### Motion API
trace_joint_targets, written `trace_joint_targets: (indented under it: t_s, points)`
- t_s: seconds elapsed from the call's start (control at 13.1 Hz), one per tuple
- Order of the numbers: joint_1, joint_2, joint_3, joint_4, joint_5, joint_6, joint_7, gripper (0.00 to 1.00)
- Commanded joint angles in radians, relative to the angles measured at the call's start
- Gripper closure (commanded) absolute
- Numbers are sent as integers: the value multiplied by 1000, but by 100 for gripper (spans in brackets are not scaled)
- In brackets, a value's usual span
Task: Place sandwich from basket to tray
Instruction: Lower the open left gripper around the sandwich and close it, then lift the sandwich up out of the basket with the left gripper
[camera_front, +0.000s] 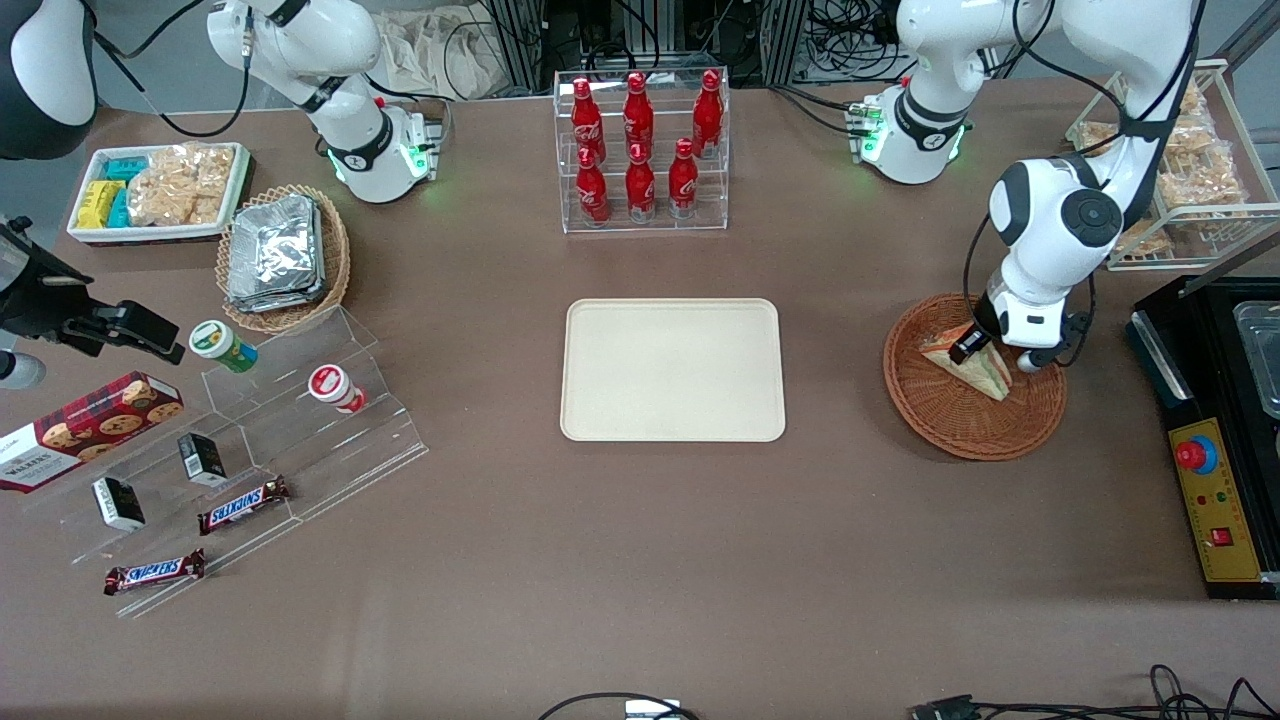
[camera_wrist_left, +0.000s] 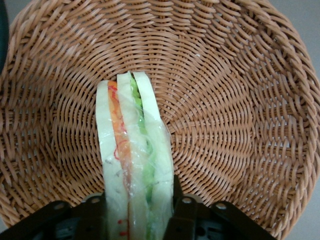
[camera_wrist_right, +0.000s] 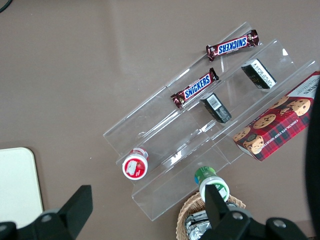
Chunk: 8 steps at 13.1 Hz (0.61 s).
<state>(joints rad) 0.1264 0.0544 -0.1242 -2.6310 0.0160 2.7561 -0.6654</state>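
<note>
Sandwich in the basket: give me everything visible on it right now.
The sandwich is a triangular wedge in clear, crinkled wrap: pale bread slices with orange-red and green filling layers between them. It stands on edge in the reddish-brown wicker basket, cut face up, resting on the woven floor. The gripper is down in the basket with a finger on either side of the wedge, pressed against the wrap. The cream tray lies toward the parked arm's end, apart from it.
</note>
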Motion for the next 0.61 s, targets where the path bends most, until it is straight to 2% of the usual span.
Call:
trace_joint_targets:
  t_s: [0.0,0.23,0.53]
  points:
    - [-4,-54,-3,5,7,-31,-6,100]
    - [-10,-140,-8,55,10,-189,67,100]
    - [-14,-225,-15,144,9,-404,306,100]
